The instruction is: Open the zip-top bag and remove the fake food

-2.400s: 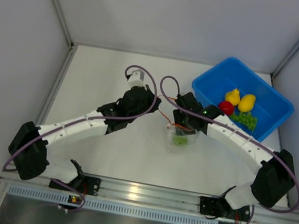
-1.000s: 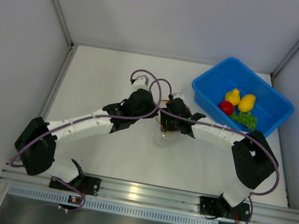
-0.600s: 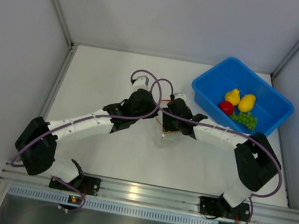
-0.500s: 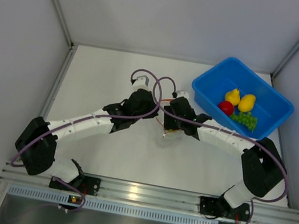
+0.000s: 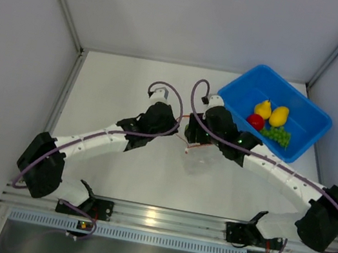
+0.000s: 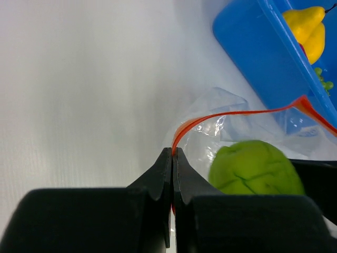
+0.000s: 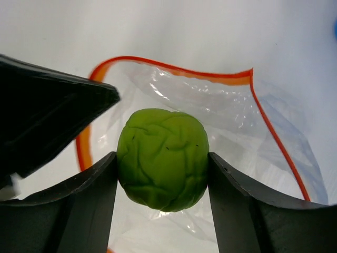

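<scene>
The zip-top bag (image 7: 231,113) lies open, its orange zip strip (image 6: 231,115) spread in a loop. My left gripper (image 6: 172,154) is shut on the strip's left end, seen from above next to the bag (image 5: 202,163) as the left gripper (image 5: 178,128). My right gripper (image 7: 163,169) is shut on a wrinkled green round fruit (image 7: 163,158), held above the bag's mouth; that fruit (image 6: 255,167) also shows in the left wrist view. From above, the right gripper (image 5: 199,134) covers the fruit. Two yellow pears (image 5: 271,112), a red apple (image 5: 255,121) and green grapes (image 5: 277,136) lie in the bin.
The blue plastic bin (image 5: 303,107) stands at the back right, close to the right wrist; its wall (image 6: 253,58) is just beyond the bag. White walls enclose the table on the left, back and right. Both arms meet near the table's middle.
The right arm has swung its elbow out to the right and its wrist has drawn back toward the bin, with the green fruit gripped. The left gripper stays shut on the zip strip.
</scene>
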You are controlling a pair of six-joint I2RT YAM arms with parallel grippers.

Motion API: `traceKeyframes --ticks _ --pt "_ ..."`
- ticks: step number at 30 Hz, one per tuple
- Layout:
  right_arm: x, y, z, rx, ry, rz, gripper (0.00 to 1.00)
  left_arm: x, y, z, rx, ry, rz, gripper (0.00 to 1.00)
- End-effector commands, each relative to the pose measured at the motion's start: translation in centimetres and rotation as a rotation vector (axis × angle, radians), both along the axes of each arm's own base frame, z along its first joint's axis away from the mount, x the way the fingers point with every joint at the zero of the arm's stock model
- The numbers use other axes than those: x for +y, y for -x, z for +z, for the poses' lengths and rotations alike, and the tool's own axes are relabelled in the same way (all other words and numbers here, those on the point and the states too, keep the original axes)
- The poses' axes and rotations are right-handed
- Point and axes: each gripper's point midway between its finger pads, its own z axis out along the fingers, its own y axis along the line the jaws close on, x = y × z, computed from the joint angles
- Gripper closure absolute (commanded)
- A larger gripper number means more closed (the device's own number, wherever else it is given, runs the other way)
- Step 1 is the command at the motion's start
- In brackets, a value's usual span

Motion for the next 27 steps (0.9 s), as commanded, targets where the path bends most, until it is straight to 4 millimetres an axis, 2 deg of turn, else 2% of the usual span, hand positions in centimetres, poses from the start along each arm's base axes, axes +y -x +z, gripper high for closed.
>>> traceKeyframes --ticks 1,3,7,9,12,15,16,18,19,21,22,23,24,26,27 --pt "2.2 1.0 8.4 -0.143 -0.197 0.101 0.56 0.1 0.0 1.0 -0.028 0.026 -0.001 1.00" --pt "2.5 1.3 10.0 -0.165 -0.247 0.121 0.56 0.1 0.1 1.0 -0.028 0.027 -0.002 1.00" --pt "2.1 2.2 15.0 -0.246 -0.337 0.141 0.57 0.4 0.0 0.9 -0.035 0.017 0.004 1.00" --pt "1.8 2.2 16.4 -0.270 -0.345 0.139 0.58 0.5 0.0 1.0 -0.037 0.016 0.007 1.00" --pt "-0.1 1.3 19.1 -0.330 -0.323 0.070 0.58 0.8 -0.1 1.2 -0.043 0.017 0.012 1.00" --pt "-3.1 -0.3 19.5 -0.366 -0.235 -0.046 0.58 1.5 -0.2 1.6 -0.057 0.016 0.022 1.00" --pt "-4.8 -1.5 20.2 -0.384 -0.220 -0.107 0.58 1.7 -0.2 1.7 -0.061 0.015 0.027 1.00" --pt "-6.9 -2.8 19.8 -0.360 -0.192 -0.175 0.57 2.5 -0.3 2.1 -0.067 0.015 0.038 1.00" --pt "-9.5 -4.7 19.1 -0.340 -0.175 -0.255 0.57 2.8 -0.4 2.2 -0.071 0.014 0.043 1.00" --pt "-12.4 -6.5 17.8 -0.311 -0.150 -0.346 0.56 3.8 -0.6 2.7 -0.075 0.013 0.062 1.00" --pt "-15.4 -8.0 16.7 -0.296 -0.114 -0.441 0.55 4.1 -0.7 2.8 -0.077 0.011 0.063 1.00" --pt "-16.9 -8.6 16.1 -0.285 -0.090 -0.486 0.55 4.7 -0.8 3.3 -0.083 0.019 0.073 1.00" --pt "-19.6 -9.3 15.0 -0.261 -0.058 -0.564 0.53 5.1 -1.0 3.5 -0.086 0.019 0.078 1.00" --pt "-21.9 -10.4 12.8 -0.208 -0.032 -0.625 0.52 6.1 -1.1 4.1 -0.093 0.016 0.088 1.00" --pt "-24.2 -10.7 11.7 -0.176 -0.024 -0.677 0.51 6.5 -1.3 4.4 -0.096 0.014 0.092 1.00"
